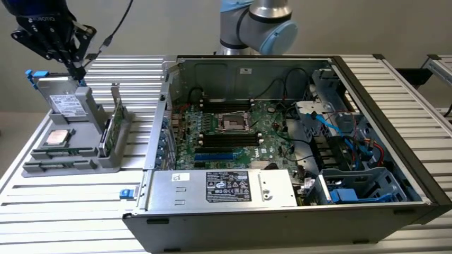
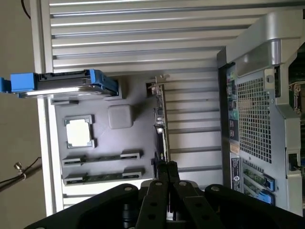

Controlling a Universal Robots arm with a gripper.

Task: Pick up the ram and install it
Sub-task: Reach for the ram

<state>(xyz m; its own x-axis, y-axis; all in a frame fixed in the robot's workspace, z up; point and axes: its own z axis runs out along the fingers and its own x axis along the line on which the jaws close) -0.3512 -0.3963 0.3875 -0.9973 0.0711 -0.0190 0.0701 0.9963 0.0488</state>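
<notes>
Over the slatted table's (image 1: 63,206) grey tray (image 1: 78,165) hang closed jaws.

Exterior view: high, angled down over computer case (image 1: 282,227) and tray (image 1: 71,168). Wrist view: closer, straight down on both.

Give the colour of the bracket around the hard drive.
The bracket on the hard drive is blue, clearest in the wrist view.
</notes>
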